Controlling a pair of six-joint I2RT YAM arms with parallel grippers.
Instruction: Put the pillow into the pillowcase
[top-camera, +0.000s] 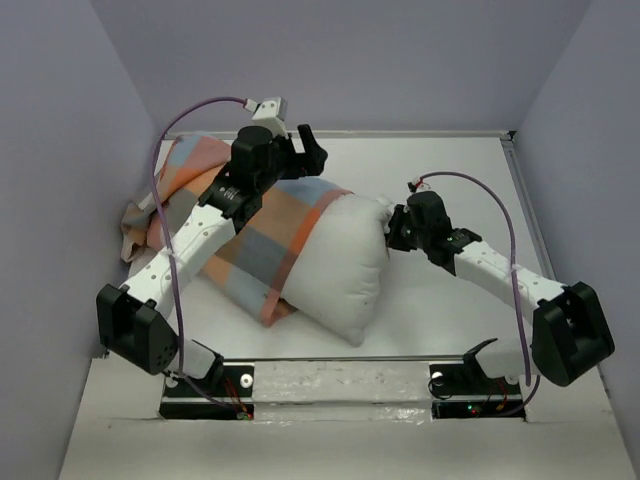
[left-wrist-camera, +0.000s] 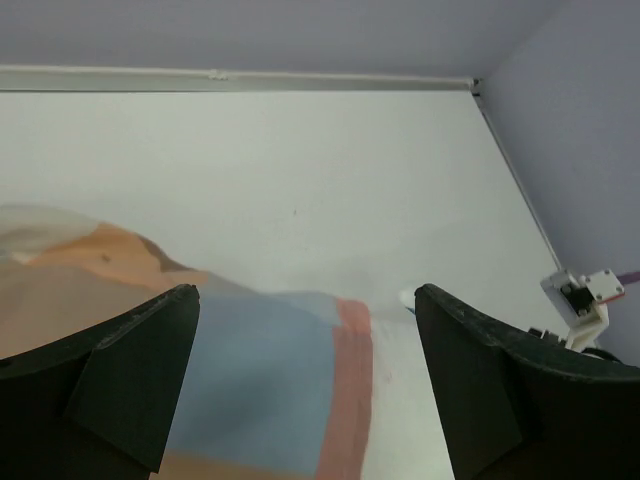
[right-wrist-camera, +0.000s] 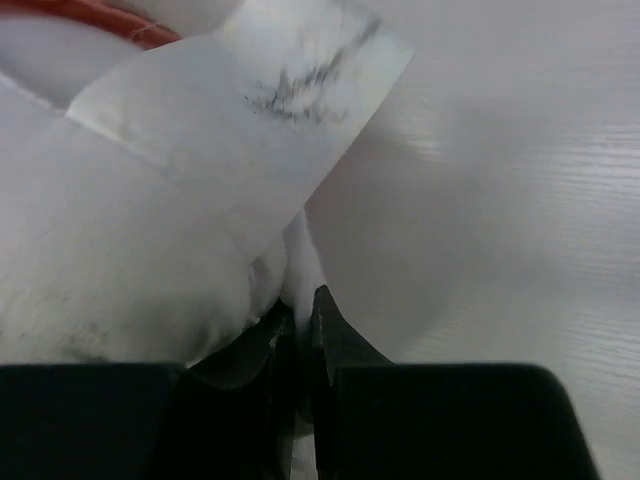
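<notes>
The pillow (top-camera: 340, 265) lies slantwise in the middle of the worktop (top-camera: 450, 170). Its far left part is inside the pillowcase (top-camera: 280, 235); the near right half sticks out bare. The job looks roughly half done, at the step of working the case over the rest of the pillow.

The right fingers (right-wrist-camera: 335, 340) are pinched narrow on white fabric at the pillow's right corner, just beside its tag (right-wrist-camera: 250, 100). The left fingers (left-wrist-camera: 130, 390) stand wide above the case and hold nothing.

The next move probably calls for the left fingers to drop and grip the case's open hem, the orange edge across the pillow. They would then draw it towards the right corner while the right fingers steady or push that corner. The case holds nothing else that shows.
</notes>
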